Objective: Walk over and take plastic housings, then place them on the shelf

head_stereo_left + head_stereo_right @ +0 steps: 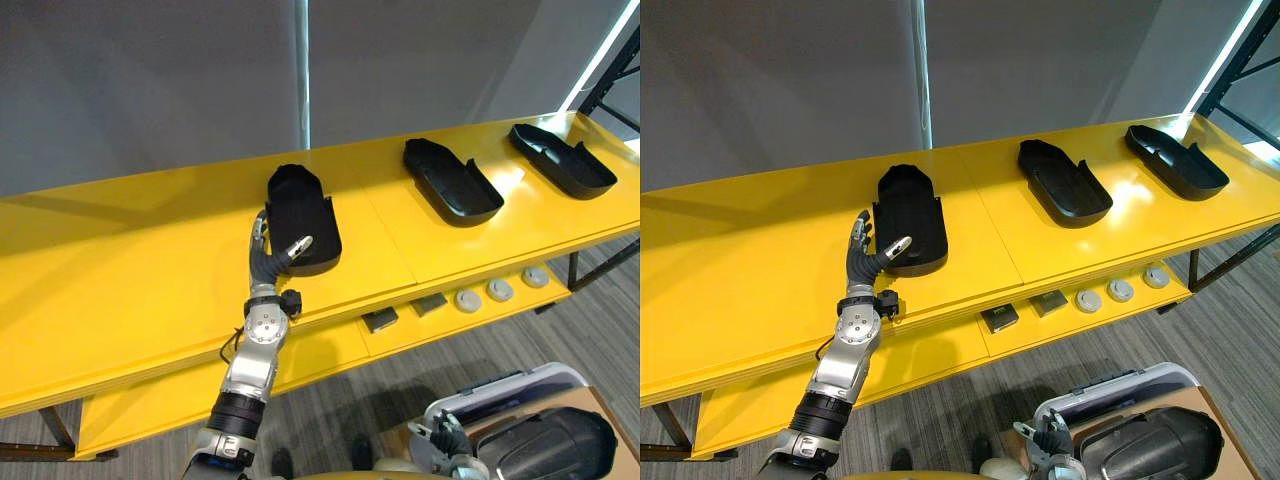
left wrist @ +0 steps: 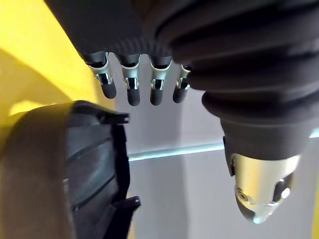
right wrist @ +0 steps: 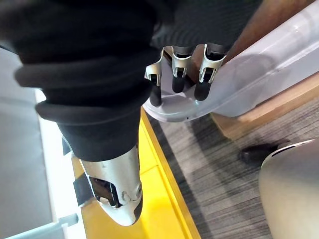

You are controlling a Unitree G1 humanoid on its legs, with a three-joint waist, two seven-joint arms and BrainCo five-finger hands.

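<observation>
Three black plastic housings lie on the yellow shelf top (image 1: 120, 280). My left hand (image 1: 268, 262) is open at the near left end of the leftmost housing (image 1: 300, 215), fingers straight along its left edge and thumb reaching over its near rim. In the left wrist view the fingers (image 2: 132, 84) hang straight beside the housing's ribbed wall (image 2: 60, 169), holding nothing. My right hand (image 1: 448, 438) is low at the front right, open, fingers (image 3: 174, 69) resting against the rim of a clear plastic bin (image 3: 249, 84). Another black housing (image 1: 545, 445) lies in a box beside it.
The middle housing (image 1: 450, 180) and the right housing (image 1: 562, 158) sit further right on the shelf top. A lower yellow shelf holds grey discs (image 1: 500, 291) and small dark blocks (image 1: 380, 320). A grey wall stands behind, and grey carpet lies below.
</observation>
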